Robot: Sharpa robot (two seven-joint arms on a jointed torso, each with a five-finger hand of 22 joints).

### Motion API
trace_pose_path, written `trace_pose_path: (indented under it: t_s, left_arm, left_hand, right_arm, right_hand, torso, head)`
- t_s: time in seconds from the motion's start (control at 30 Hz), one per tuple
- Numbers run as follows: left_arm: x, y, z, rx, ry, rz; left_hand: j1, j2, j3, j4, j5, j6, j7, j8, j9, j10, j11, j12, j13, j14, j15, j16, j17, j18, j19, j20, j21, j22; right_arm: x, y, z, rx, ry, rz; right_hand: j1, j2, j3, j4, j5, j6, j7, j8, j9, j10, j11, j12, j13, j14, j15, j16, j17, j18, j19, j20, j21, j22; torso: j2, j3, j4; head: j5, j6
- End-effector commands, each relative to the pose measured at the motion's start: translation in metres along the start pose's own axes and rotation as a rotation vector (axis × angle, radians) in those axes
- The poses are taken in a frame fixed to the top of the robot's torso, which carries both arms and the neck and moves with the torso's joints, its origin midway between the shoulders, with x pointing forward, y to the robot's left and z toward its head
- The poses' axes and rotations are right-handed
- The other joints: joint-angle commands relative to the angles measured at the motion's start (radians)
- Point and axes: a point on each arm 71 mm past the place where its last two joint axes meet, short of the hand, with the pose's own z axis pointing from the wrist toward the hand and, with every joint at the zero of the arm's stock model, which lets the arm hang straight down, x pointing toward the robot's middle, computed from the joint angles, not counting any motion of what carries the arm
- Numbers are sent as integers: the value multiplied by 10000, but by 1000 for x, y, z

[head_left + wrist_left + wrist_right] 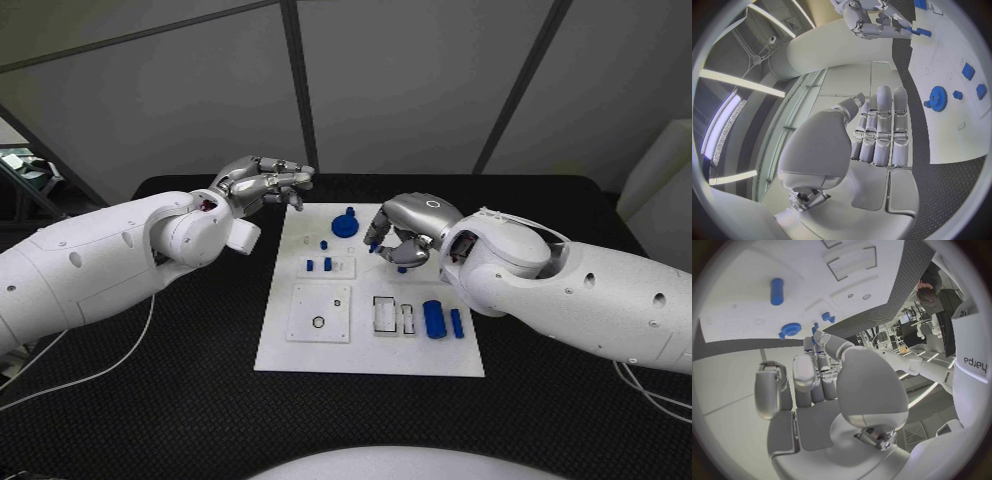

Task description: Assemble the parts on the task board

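The white board (369, 340) lay flat in the middle of the black table (173, 400), and most of the blue parts on it looked unassembled, so I judged the task to be at an early stage. A blue gear (345, 224) sat at the board's far end, near the right hand. Two short blue pegs (319, 265) stood in a small raised plate on the board's left side, and below that a square plate (319, 312) carried a dark ring and seemed otherwise unfilled. On the board's near right a blue cylinder (434, 320) and a thinner blue bar (456, 322) lay loose just beside an open rectangular slot (385, 313), which I took as a seat waiting for a part. The right hand (404, 232) hung over the board's far right part, fingers curled downward; a small blue piece (401, 267) showed just under its fingertips, but I could not tell whether the hand gripped it or merely hovered over it. The left hand (264, 184) was raised off the board's far left corner, its fingers bent in, and nothing showed between them. In the left wrist view those fingers (882, 130) lay side by side and held nothing. Seating the gear, cylinder and bar appeared to be what was left.
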Motion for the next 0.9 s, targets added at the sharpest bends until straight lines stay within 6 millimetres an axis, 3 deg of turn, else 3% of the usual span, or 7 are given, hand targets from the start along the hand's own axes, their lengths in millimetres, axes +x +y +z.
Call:
trace_pose_path:
  t_s: [0.03,0.13,0.37,0.9]
  left_arm:
    - [4,-1,2,82,221,-118]
    - [7,-1,4,86,277,-136]
    - [11,-1,6,85,382,-169]
    - [14,0,9,85,425,-191]
  left_hand:
    - [-11,42,-10,-38,45,-54,44,-33,13,-52,45,12,9,37,15,-36,-13,105,58,-7,-69,-14]
    - [-11,42,-10,-38,45,-54,44,-33,13,-52,45,12,9,37,15,-36,-13,105,58,-7,-69,-14]
    - [-25,46,-18,-32,38,-58,42,-38,17,-53,46,12,10,38,18,-47,-16,104,59,-4,-79,-19]
    - [-31,48,-22,-30,35,-62,42,-42,20,-55,46,12,11,38,19,-55,-18,104,58,-3,-86,-23]
  right_arm:
    - [6,13,4,-352,370,229]
    - [16,22,8,-539,622,332]
    - [40,35,11,-823,1337,398]
    - [66,42,15,-929,1937,537]
  right_hand:
    - [-114,-18,34,40,-51,62,12,-11,9,44,26,-42,-14,216,-61,12,-20,-178,307,-54,11,1269]
    - [-119,-11,41,44,-56,55,13,-18,7,36,27,-45,-16,215,-61,14,-26,-180,311,-54,18,1278]
    - [-131,-1,48,52,-61,49,15,-24,6,30,30,-47,-18,212,-61,9,-41,-204,362,-53,94,1371]
    - [-165,13,61,72,-68,26,22,-41,1,3,37,-54,-24,207,-58,14,-57,-213,380,-52,123,1406]
  torso:
    - [-1,-12,9]
    - [-8,-28,0]
    - [22,4,5]
    - [5,7,-10]
  head:
    - [136,-43]
    - [243,-77]
    - [495,-140]
    - [646,-319]
